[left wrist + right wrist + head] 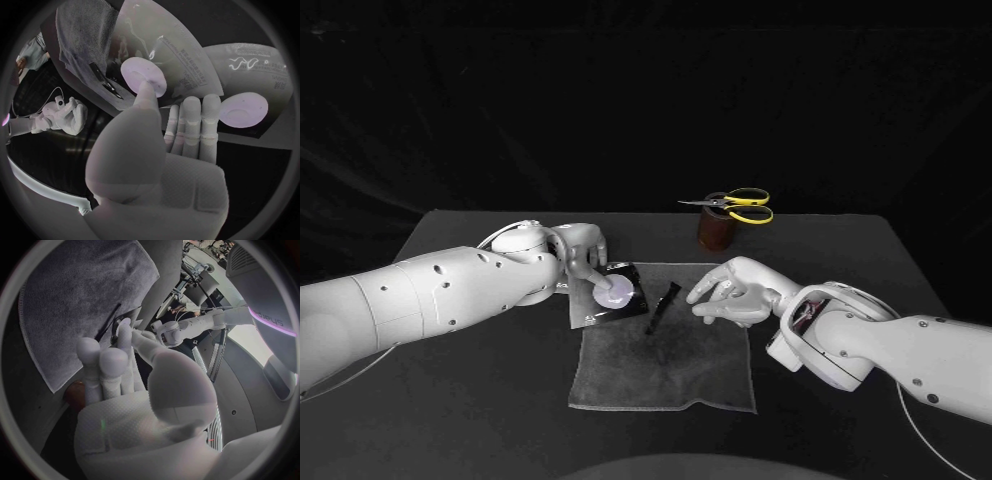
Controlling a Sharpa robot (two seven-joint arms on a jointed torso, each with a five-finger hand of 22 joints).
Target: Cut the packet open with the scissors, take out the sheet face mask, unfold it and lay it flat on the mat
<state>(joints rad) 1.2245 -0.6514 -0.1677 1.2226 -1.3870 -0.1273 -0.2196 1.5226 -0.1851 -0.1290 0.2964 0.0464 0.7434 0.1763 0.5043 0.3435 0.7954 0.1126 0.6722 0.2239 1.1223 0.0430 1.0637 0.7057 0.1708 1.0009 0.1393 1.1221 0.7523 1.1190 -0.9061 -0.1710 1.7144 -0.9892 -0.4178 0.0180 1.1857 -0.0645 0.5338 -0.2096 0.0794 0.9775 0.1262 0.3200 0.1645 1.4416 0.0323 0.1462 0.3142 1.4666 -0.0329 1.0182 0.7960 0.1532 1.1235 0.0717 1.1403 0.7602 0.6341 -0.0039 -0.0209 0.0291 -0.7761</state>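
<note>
head view: left thumb presses on dark packet [625,308] at far left corner of grey mat [668,375]. right hand [733,293] empty, fingers apart, at mat's far right edge. thin dark strip [661,310] on mat between hands. yellow-handled scissors [737,205] in brown holder [715,233] near far edge of table [473,400].

left wrist view: left hand [162,155] has thumb pressed on packet; mat [81,25] behind packet.

right wrist view: right hand [125,390] holds nothing, fingers extended over mat [75,290].

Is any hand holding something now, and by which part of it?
No, the left thumb only presses on the packet at the pale round mark on its face; the right hand holds nothing.
</note>
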